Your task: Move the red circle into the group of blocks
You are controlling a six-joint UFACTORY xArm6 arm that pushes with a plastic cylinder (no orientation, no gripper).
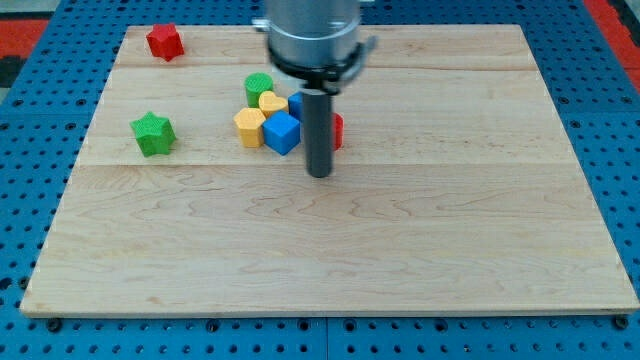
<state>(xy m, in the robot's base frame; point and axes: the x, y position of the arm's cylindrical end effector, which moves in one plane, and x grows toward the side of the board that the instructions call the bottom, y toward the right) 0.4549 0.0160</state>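
Item: wooden board (450, 260), pale, on a blue pegboard surround (620, 150); bears eight blocks and one pushing rod

Cluster, upper middle of the board: green cylinder (259, 87) at the top; a yellow block (272, 102) just below it; a larger yellow hexagon (249, 127) at the view's left edge; a blue cube (283, 132) beside the hexagon. These touch or nearly touch, so they read as the group named in the task. A sliver of blue (296, 103) shows behind the rod; it is a further block

Task piece: red circle (336, 131), largely hidden by the rod, only its right edge showing. It lies on the view's right side of the cluster, close to the blue cube; probably touching or nearly so, though the rod hides the junction. By position it appears at or almost in the group

Outliers: red star (165, 42) near the top left corner; green star (152, 134) toward the left edge, well apart from the cluster. Neither belongs to the task

Tool: rod, dark, upright, no jaws or fingers, so nothing opens, closes or is held. My tip (319, 174) rests on the board just below the red circle and the blue cube, toward the view's bottom. It appears slightly clear of both blocks, pressing on neither

Placement note: a tip sited below the circle suits a nudge upward, into the group
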